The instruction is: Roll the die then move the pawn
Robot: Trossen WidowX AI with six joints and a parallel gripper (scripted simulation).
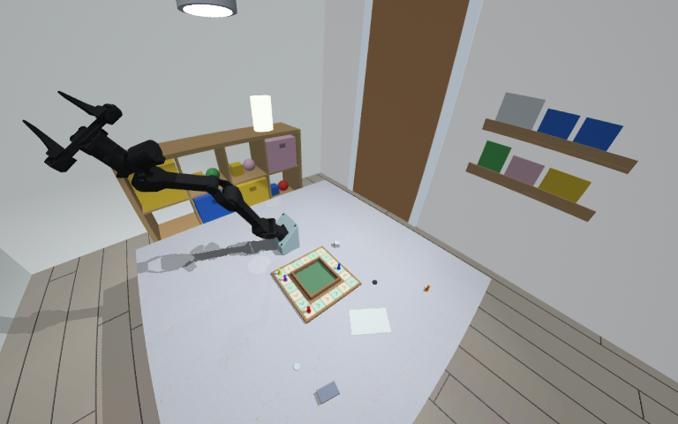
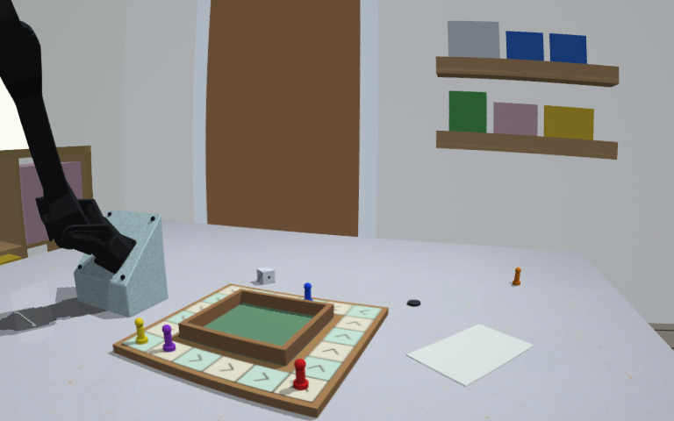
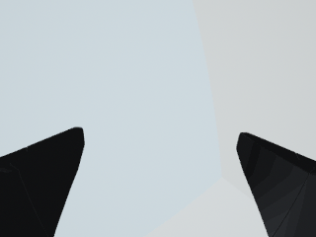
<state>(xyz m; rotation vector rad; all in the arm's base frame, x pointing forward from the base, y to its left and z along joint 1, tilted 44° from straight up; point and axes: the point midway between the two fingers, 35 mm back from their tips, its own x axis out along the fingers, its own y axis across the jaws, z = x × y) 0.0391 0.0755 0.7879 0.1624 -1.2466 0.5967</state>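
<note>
The white die (image 1: 336,244) (image 2: 266,275) lies on the table outside the board, near the arm's base. The tray (image 1: 298,292) (image 2: 233,342) with a green floor stands in the middle of the board and holds nothing. The red pawn (image 1: 308,309) (image 2: 300,374) stands upright on the cream corner square at the board's near corner; arrows are printed on the squares beside it. My gripper (image 1: 41,106) (image 3: 162,138) is open and empty, raised high at the left, far from the board. It is out of view in the exterior view.
On the board stand a yellow pawn (image 1: 279,271) (image 2: 140,331), a purple pawn (image 1: 284,277) (image 2: 168,338) and a blue pawn (image 1: 338,267) (image 2: 308,291). Off it are an orange pawn (image 1: 427,288) (image 2: 517,276), a black disc (image 1: 374,282) (image 2: 413,303), a white sheet (image 1: 370,321) (image 2: 469,354) and a grey block (image 1: 327,392).
</note>
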